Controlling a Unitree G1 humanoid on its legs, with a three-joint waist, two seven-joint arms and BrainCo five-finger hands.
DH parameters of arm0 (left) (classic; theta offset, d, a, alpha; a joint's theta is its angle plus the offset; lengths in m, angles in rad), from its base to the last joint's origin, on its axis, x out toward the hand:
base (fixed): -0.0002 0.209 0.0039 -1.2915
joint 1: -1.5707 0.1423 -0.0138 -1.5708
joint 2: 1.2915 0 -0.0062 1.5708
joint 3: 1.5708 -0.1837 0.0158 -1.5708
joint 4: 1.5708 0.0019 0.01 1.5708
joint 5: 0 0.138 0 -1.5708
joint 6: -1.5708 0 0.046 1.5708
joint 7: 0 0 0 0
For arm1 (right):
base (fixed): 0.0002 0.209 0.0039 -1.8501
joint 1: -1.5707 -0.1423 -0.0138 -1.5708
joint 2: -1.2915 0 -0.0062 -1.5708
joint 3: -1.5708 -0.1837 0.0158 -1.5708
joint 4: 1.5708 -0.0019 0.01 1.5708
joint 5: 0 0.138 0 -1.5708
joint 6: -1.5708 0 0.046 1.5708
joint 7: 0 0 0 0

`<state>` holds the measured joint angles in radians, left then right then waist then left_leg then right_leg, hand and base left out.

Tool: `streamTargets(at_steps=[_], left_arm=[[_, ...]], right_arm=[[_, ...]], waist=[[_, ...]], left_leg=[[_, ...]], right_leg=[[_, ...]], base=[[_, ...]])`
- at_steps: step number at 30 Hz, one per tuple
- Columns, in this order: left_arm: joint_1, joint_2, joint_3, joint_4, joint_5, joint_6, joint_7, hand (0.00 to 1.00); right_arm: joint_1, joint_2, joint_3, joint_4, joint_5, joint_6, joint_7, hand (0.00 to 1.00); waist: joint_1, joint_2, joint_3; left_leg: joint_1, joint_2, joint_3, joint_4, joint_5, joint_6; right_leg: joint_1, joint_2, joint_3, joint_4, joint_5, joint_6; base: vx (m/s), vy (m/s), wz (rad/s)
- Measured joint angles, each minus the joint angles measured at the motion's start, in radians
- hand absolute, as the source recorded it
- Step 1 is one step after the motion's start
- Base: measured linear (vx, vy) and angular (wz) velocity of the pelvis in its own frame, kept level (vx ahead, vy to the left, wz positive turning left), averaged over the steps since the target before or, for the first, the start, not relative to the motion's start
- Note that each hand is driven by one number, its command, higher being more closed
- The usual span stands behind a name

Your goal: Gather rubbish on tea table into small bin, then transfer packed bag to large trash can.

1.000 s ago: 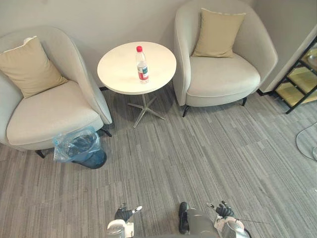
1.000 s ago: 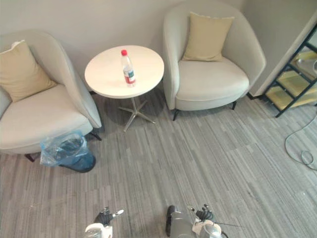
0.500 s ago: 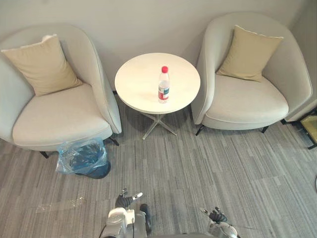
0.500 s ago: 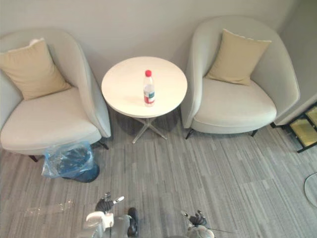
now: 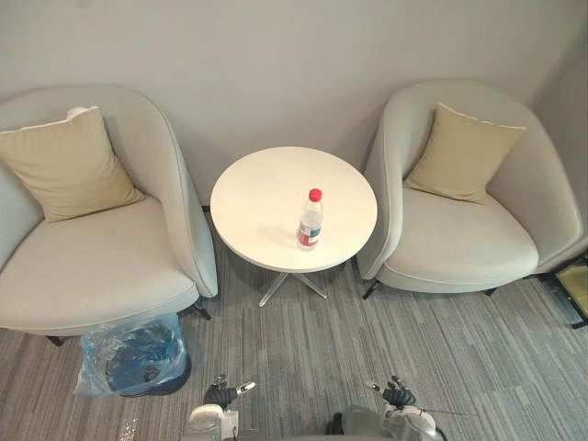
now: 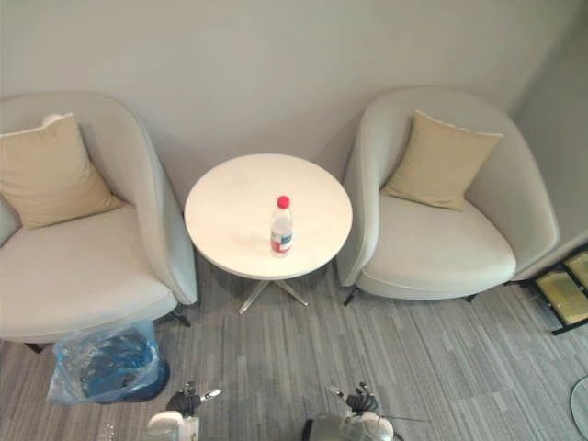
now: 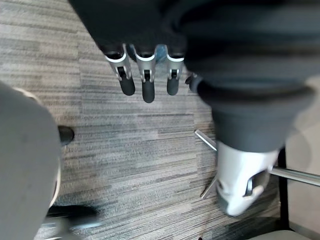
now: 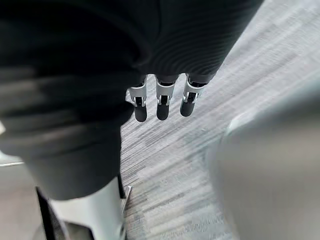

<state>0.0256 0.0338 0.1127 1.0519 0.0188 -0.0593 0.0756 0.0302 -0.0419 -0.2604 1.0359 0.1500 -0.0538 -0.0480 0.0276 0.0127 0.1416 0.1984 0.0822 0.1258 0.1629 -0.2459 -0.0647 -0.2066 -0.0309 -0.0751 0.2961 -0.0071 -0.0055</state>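
Observation:
A clear plastic bottle [image 5: 310, 220] with a red cap and red label stands upright on the round white tea table [image 5: 266, 197], between two armchairs. A small dark bin [image 5: 138, 356] lined with a blue plastic bag sits on the carpet in front of the left armchair. My left hand [image 5: 223, 395] hangs low at the lower edge of the view, its fingers [image 7: 143, 80] straight and holding nothing. My right hand [image 5: 395, 395] hangs low as well, fingers [image 8: 161, 102] straight over the carpet, empty. Both hands are far from the table.
A beige armchair [image 5: 92, 266] with a tan cushion [image 5: 64, 165] stands left of the table, another armchair [image 5: 469, 239] with a cushion [image 5: 464, 152] to the right. A black shelf frame [image 6: 565, 294] stands at the far right. Grey striped carpet lies between me and the table.
The whole picture has shifted: the camera turned left and tilted up, so the table and chairs now sit lower and centred. Both hands stay low and empty.

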Motion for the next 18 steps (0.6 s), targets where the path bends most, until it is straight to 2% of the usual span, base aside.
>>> streamTargets(at_steps=[1, 3, 4, 6, 8, 10, 12, 13, 14, 15, 16, 18], left_arm=[[0.006, -0.029, 0.024, -0.001, 0.002, -0.002, 0.0, 0.0], [-0.005, -0.046, 0.028, -0.001, 0.012, -0.001, 0.0, 0.0], [-0.009, -0.049, 0.028, -0.003, 0.018, 0.0, 0.0, 0.0], [-0.008, -0.048, 0.026, -0.047, 0.019, -0.002, 0.0, 0.0], [-0.011, -0.056, 0.014, -0.06, 0.019, -0.002, 0.0, 0.0], [-0.013, -0.058, -0.003, -0.067, 0.019, -0.003, 0.001, 0.0], [-0.017, -0.051, -0.024, -0.065, 0.019, -0.003, 0.001, 0.0], [-0.016, -0.051, -0.025, -0.065, 0.02, -0.003, 0.001, 0.0], [-0.016, -0.049, -0.026, -0.063, 0.02, -0.004, 0.002, 0.0], [-0.018, -0.042, -0.037, -0.053, 0.02, -0.003, 0.003, 0.0], [-0.021, -0.025, -0.055, -0.04, 0.02, -0.004, 0.006, 0.0], [-0.024, -0.005, -0.06, -0.039, 0.02, -0.002, 0.006, 0.0]], right_arm=[[0.004, -0.01, -0.002, 0.003, 0.001, 0.002, -0.002, 0.0], [0.006, -0.02, -0.003, 0.0, 0.008, 0.001, -0.005, 0.0], [0.01, -0.02, -0.002, 0.0, 0.008, 0.002, -0.009, 0.0], [0.018, -0.013, 0.01, -0.001, 0.02, 0.002, -0.015, 0.0], [0.02, -0.009, 0.011, -0.005, 0.028, 0.0, -0.019, 0.0], [0.021, -0.009, 0.011, -0.005, 0.029, -0.004, -0.022, 0.0], [0.021, -0.008, 0.011, -0.005, 0.029, -0.006, -0.026, 0.0], [0.027, -0.01, 0.01, -0.005, 0.029, -0.006, -0.029, 0.0], [0.029, -0.013, 0.011, -0.002, 0.027, -0.007, -0.031, 0.0], [0.027, -0.012, 0.013, -0.002, 0.027, -0.008, -0.033, 0.0], [0.028, -0.006, 0.02, -0.001, 0.025, -0.008, -0.033, 0.0], [0.029, 0.002, 0.03, -0.001, 0.02, -0.008, -0.034, 0.0]], waist=[[0.001, 0.023, -0.011], [-0.011, 0.049, 0.007], [-0.018, 0.047, 0.01], [-0.01, 0.029, 0.026], [-0.008, 0.025, 0.027], [-0.006, 0.025, 0.026], [-0.005, 0.023, 0.029], [-0.004, 0.024, 0.028], [0.004, 0.026, 0.027], [0.005, 0.022, 0.02], [0.005, 0.006, 0.018], [0.005, -0.011, 0.021]], left_leg=[[-0.006, 0.021, -0.005, 0.017, 0.002, -0.002], [-0.021, 0.054, -0.013, 0.113, 0.0, -0.005], [-0.047, 0.069, -0.017, 0.188, 0.0, -0.005], [-0.136, 0.128, -0.004, 0.453, -0.008, -0.045], [-0.202, 0.151, 0.041, 0.502, -0.041, -0.038], [-0.239, 0.141, 0.054, 0.428, -0.046, -0.031], [-0.257, 0.093, 0.029, 0.262, -0.03, -0.025], [-0.25, 0.062, 0.0, 0.15, 0.02, -0.027], [-0.241, 0.04, -0.022, 0.11, 0.104, -0.032], [-0.212, 0.019, -0.011, 0.075, 0.113, -0.022], [-0.201, 0.004, 0.0, 0.059, 0.115, -0.017], [-0.196, -0.014, 0.002, 0.052, 0.116, -0.014]], right_leg=[[0.014, 0.008, -0.022, -0.008, -0.032, -0.009], [0.076, 0.024, -0.064, -0.035, -0.063, -0.029], [0.11, 0.03, -0.078, -0.051, -0.072, -0.035], [0.204, 0.045, -0.096, -0.094, -0.101, -0.055], [0.246, 0.047, -0.106, -0.11, -0.119, -0.056], [0.26, 0.041, -0.103, -0.119, -0.128, -0.048], [0.276, 0.021, -0.094, -0.121, -0.137, -0.031], [0.276, 0.012, -0.082, -0.108, -0.148, -0.014], [0.276, 0.007, -0.059, -0.098, -0.157, 0.001], [0.28, -0.003, -0.042, -0.1, -0.161, 0.014], [0.282, -0.019, -0.037, -0.112, -0.161, 0.025], [0.297, -0.033, -0.031, -0.129, -0.159, 0.028]], base=[[0.37, -0.214, 0.23], [0.36, -0.247, 0.5], [0.27, -0.213, 0.61], [0.21, -0.162, 0.33], [0.15, -0.073, 0.11], [0.1, 0.006, -0.03], [0.15, 0.108, -0.08], [0.17, 0.158, -0.26], [0.18, 0.172, -0.3], [0.19, 0.15, -0.26], [0.24, 0.172, -0.1], [0.2, 0.131, -0.02]])
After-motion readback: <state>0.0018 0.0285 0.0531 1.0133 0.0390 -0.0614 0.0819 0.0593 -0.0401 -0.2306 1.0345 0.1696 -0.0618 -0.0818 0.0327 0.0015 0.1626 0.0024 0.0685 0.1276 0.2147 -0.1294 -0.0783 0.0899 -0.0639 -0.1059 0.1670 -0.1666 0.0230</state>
